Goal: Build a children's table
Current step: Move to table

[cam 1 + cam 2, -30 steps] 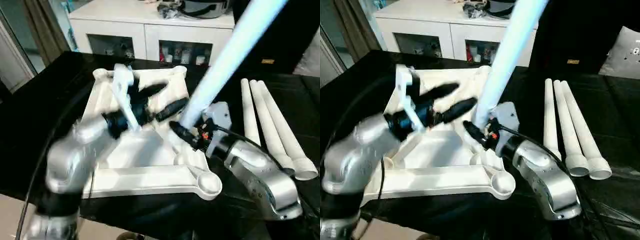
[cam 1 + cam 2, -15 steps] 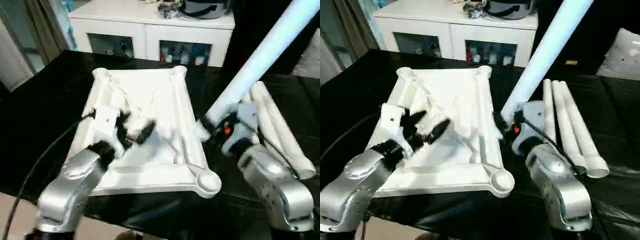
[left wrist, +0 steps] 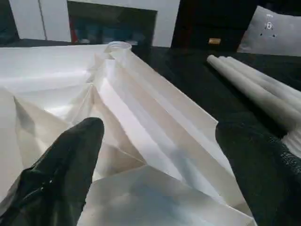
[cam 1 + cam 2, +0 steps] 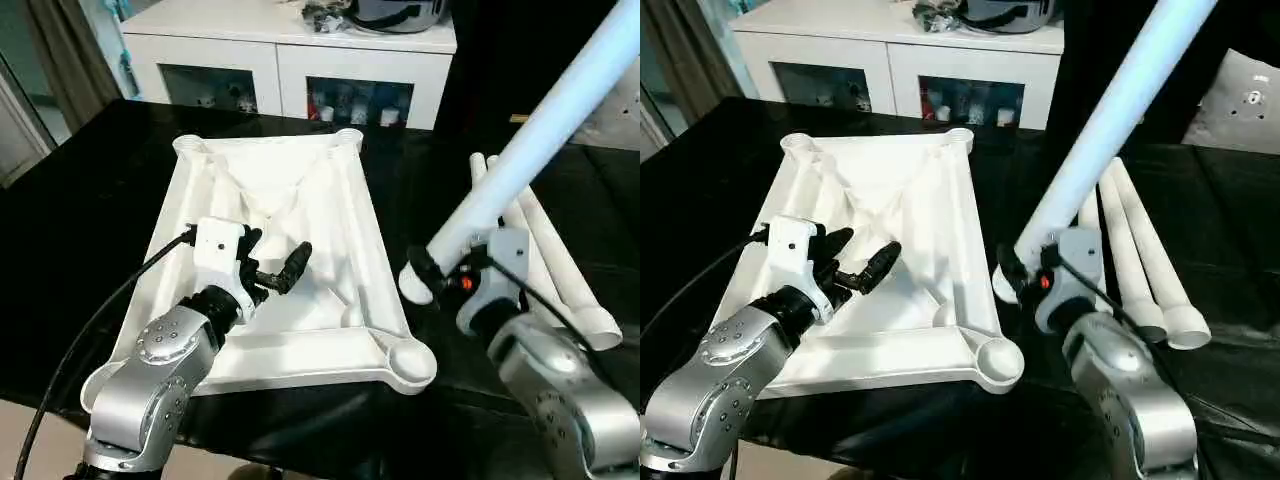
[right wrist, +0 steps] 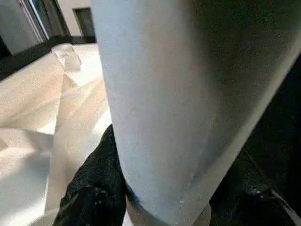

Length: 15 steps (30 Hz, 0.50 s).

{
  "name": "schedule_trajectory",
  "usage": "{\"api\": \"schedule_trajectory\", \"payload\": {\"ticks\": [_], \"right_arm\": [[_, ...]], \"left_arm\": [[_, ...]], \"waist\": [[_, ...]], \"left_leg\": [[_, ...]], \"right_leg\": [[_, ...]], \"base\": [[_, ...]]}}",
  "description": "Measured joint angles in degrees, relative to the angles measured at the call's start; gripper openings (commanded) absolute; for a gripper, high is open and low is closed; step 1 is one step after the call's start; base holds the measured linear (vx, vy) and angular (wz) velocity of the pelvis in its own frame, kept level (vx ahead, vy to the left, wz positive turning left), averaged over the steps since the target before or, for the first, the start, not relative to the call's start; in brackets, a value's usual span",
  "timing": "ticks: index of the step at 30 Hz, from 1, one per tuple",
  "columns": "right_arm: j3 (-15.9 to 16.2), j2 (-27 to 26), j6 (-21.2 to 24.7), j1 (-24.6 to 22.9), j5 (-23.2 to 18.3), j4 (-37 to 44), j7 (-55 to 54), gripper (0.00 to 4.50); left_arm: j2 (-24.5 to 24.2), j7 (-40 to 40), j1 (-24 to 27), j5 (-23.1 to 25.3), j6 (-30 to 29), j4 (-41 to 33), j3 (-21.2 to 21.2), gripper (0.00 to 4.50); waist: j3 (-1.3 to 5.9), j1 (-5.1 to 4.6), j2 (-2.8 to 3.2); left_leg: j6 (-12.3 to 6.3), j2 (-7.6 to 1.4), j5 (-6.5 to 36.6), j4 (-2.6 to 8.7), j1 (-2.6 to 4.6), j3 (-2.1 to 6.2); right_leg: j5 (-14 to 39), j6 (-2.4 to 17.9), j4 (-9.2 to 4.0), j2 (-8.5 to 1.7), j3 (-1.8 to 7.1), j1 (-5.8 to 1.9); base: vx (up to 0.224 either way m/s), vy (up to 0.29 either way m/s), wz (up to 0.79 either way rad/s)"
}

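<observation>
On the black bench (image 4: 90,200) the tabletop (image 4: 300,215) lies ribbed side up, corner sockets open to you, and the nearest one, the near right socket (image 4: 405,357), sits just beside the foot of the leg (image 4: 520,160) you carry. Your right hand (image 4: 1025,272) pinches that leg near its thick end, the shaft slanting up and away over the three spare legs (image 4: 1140,265) lying side by side on the bench. Your left hand (image 4: 272,262) hangs spread and empty over the ribs. Judging from this, the step is seating the first leg. Stand the leg closer to upright before you lower it, line its end squarely over the socket, and rest the left hand on the tabletop's rim so it cannot slide as you press.
</observation>
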<state>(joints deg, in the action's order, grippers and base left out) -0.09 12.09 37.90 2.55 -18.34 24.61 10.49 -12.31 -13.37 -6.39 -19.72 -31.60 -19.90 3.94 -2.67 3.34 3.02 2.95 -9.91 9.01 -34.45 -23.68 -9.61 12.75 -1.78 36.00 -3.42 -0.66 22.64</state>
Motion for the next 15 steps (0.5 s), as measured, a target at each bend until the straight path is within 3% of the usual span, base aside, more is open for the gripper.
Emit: {"api": "schedule_trajectory", "payload": {"ticks": [9, 11, 13, 15], "right_arm": [[1.9, 1.6, -0.2, 1.9, 1.2, -0.2, 1.1, 1.90], [1.9, 1.6, -0.2, 2.2, 1.2, -0.3, 1.2, 1.90], [2.1, 1.7, -0.6, 2.6, 1.5, -1.1, 1.3, 1.90], [2.3, 1.6, -1.4, 2.8, 2.5, -2.6, 1.2, 1.90]], "left_arm": [[1.1, 1.3, -1.5, 2.0, 1.4, 2.2, -0.2, 4.40], [1.3, 1.4, -1.7, 2.2, 1.5, 2.3, -0.2, 4.40], [1.6, 1.8, -1.9, 2.6, 1.5, 2.4, -0.1, 4.40], [1.6, 1.8, -1.9, 2.6, 1.5, 2.4, -0.1, 4.40]], "waist": [[0.05, 0.00, -0.20], [0.33, 0.07, -0.30], [1.22, 0.18, -0.24], [1.42, 0.20, -0.08]], "left_leg": [[-0.09, 0.00, -0.1, 0.01, 0.06, 0.00], [-0.56, -0.04, -0.7, -0.23, -0.86, 0.00], [-0.97, -0.03, -1.4, -1.07, -3.48, 0.02], [-2.22, -0.09, -1.6, -1.58, -5.29, 0.13]], "right_leg": [[-0.4, 0.4, 0.04, 0.02, 0.01, -0.03], [-0.8, 0.3, 0.17, 0.08, -0.11, 0.75], [-1.9, -0.1, 0.27, 0.19, -0.49, 2.87], [-2.6, 0.4, 0.04, 0.07, -1.15, 4.25]], "base": [[0.000, 0.000, 0.00], [0.000, 0.000, 0.00], [0.000, 0.000, 0.00], [-0.110, 0.026, 0.05]]}}
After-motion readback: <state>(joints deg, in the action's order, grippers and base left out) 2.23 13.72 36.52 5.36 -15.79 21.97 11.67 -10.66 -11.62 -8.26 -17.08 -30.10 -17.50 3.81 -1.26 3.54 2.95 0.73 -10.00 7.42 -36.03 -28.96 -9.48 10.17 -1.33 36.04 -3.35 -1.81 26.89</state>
